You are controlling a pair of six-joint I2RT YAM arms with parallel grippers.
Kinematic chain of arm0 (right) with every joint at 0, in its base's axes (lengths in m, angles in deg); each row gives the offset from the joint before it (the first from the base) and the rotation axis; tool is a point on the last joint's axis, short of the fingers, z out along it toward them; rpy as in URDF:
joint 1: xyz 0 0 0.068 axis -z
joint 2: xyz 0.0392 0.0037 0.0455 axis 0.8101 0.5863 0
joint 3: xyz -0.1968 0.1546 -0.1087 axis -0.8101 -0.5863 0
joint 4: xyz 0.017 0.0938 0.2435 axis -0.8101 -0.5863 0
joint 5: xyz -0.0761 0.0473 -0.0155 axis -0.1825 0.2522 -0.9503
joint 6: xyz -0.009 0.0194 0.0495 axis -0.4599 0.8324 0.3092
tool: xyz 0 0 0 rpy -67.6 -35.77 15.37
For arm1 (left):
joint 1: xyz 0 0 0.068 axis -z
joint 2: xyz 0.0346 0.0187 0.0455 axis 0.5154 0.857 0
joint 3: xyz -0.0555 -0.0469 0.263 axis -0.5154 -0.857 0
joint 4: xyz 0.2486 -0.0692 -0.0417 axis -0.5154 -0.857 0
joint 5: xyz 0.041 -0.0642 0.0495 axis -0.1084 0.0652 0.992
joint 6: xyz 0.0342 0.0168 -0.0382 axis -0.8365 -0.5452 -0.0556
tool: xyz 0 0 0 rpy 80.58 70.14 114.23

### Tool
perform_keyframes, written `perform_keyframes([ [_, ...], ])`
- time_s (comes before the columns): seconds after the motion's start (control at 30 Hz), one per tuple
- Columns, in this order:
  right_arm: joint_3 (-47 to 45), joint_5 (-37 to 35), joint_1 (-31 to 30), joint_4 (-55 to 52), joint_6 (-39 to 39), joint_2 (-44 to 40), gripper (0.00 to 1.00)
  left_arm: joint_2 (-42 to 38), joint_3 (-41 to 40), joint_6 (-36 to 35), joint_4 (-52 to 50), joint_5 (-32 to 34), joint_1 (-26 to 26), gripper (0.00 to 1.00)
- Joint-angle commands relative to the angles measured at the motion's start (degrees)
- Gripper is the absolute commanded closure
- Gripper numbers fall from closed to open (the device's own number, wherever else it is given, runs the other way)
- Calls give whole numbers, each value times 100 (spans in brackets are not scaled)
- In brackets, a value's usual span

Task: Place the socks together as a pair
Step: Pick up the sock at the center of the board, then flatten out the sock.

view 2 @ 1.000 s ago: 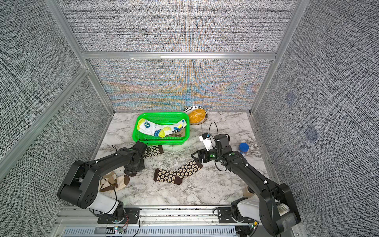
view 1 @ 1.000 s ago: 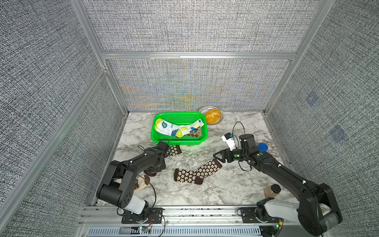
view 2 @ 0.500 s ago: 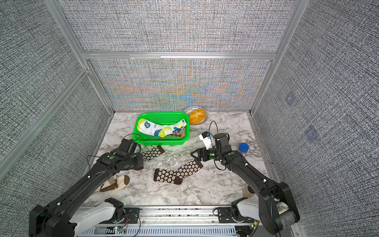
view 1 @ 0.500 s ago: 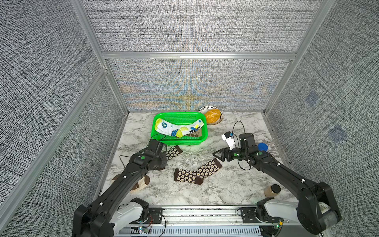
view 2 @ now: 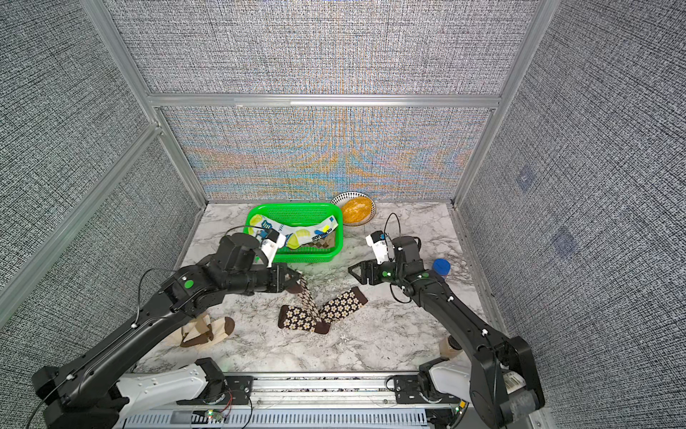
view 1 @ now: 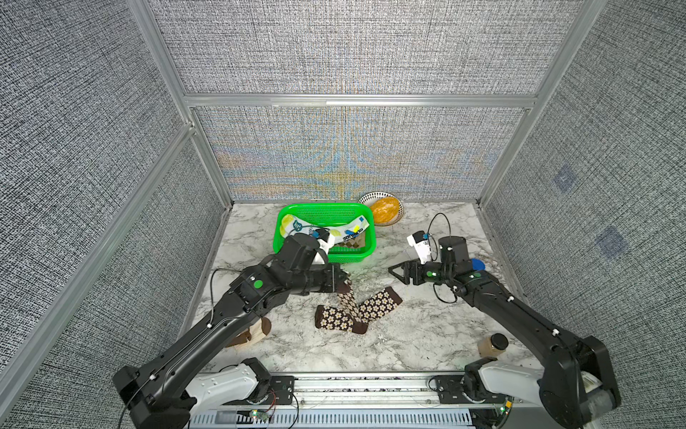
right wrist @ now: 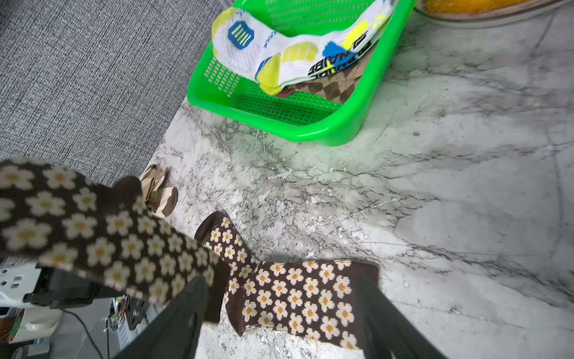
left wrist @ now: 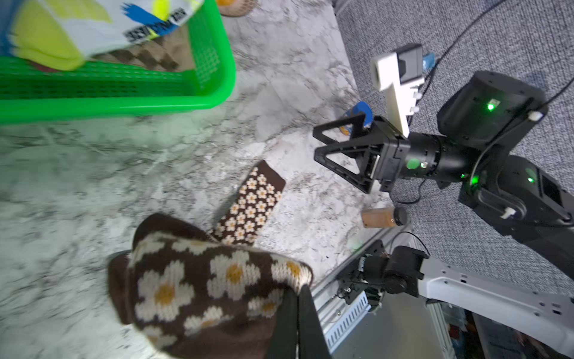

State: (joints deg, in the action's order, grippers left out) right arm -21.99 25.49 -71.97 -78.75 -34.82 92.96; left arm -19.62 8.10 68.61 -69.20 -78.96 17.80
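**Flower socks nearly paired, basket ones not touched**

We had the left gripper point(view 1: 344, 281) pinched tight on one end of a brown knitted sock with cream flowers point(view 1: 349, 302), held up just in front of the green plastic mesh basket point(view 1: 356, 257). The sock hung from the jaws, and its free end draped across its twin, a second brown flowered sock point(view 1: 376, 305). That one lay flat on the marble tabletop point(view 1: 408, 334), a bit further out from the basket on the robot's side. So the two were touching, but crossed rather than lined up. The right gripper point(view 1: 397, 274) hovered off the basket's front right corner with its jaws spread and nothing between them.

Progress-wise, we'd call that pair almost done: the held sock needed laying down along its mate and letting go. A bunch of cream socks with brown bands point(view 1: 256, 331) sat off the basket's front left, partly under the left arm. It looked like a finished pair, though we couldn't tell for sure. Inside the basket, a white sock with yellow and blue patches point(view 1: 349, 233) lay over a tan-and-brown diamond-check sock point(view 1: 355, 242), so those looked like what was left.
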Motion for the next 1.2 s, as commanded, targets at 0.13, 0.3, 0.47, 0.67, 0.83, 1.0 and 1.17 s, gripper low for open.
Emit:
perform_keyframes([
  [0.13,44,-419,279,-670,-179,-631,24,345,-279,1483,2233,-204,808,100],
  [0.3,29,-233,290,-803,-385,-639,24,-10,-1382,2765,3509,37,989,100],
  [0.47,-44,372,81,-863,-708,-290,23,-349,-2088,3031,3317,741,864,100],
  [0.67,-19,-103,-732,-1033,-765,6,24,-597,-2792,3192,3149,858,-17,100],
  [0.83,-200,-668,-1637,-990,-637,82,24,-469,-3226,3393,3759,586,-390,100],
  [1.0,-818,-1140,-2083,-509,32,210,25,-752,-3336,2929,3155,559,-390,100],
  [1.17,-1309,-1172,-2081,-85,536,284,26,-1516,-3902,2421,2585,767,-391,100],
])
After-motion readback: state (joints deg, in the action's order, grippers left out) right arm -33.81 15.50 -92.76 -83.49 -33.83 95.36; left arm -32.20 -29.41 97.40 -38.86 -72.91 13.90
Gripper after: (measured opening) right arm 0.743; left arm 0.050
